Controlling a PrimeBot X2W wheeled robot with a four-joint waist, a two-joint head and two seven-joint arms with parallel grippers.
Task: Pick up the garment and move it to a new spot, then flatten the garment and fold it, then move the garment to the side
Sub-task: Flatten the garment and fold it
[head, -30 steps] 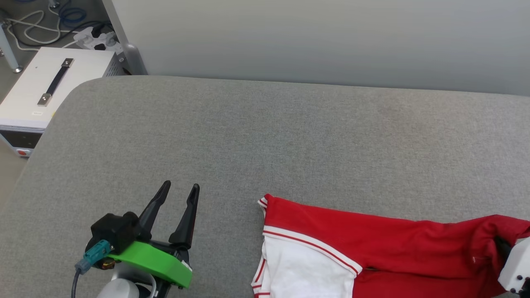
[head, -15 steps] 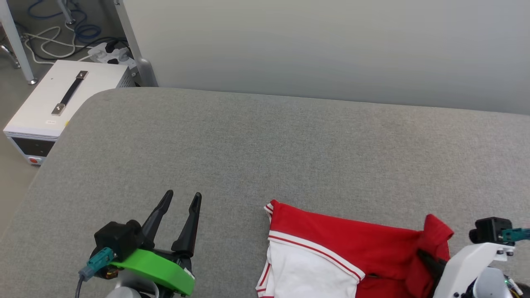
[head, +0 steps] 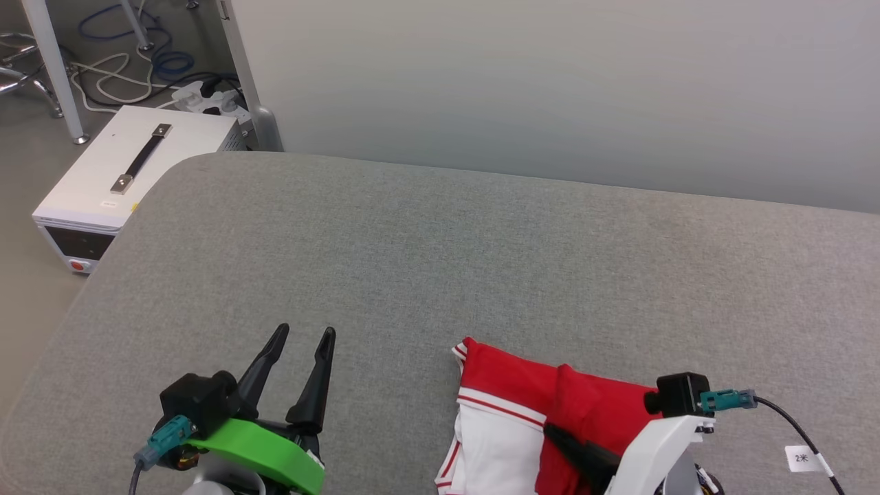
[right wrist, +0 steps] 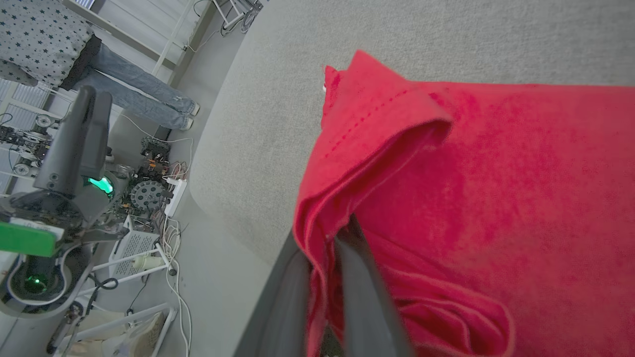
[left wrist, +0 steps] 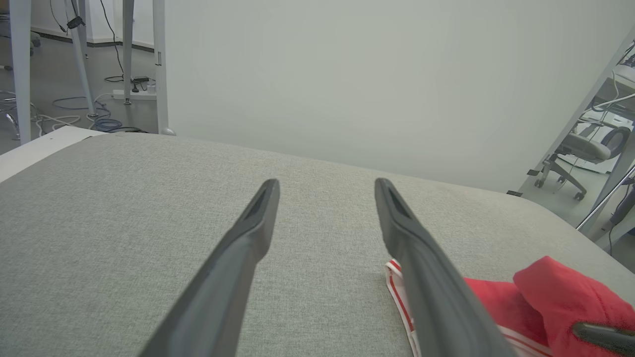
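1 grey padded table carries everything, with 1 pale wall behind it. 1 garment lies on the table, red with a white sleeve edged in red stripes. It sits just to the right of the left gripper's fingers and apart from them. In the left wrist view its striped edge shows right beside the right-hand finger. 1 white box with a black handle stands on the floor, far beyond the left fingertips. 1 person in jeans stands off the table's edge.

There are 2 grippers. The left gripper has its 2 fingers spread wide with nothing between them, tips pointing across bare table. The right gripper has its 2 fingers pressed together on a red fold of the garment, and the cloth drapes over and around them.

1 second ago the red body stretched out to the right edge of the head view. Now the pinched fold has been carried leftward over the garment, close to the white sleeve. The head camera has also shifted. The left gripper stays as it was.
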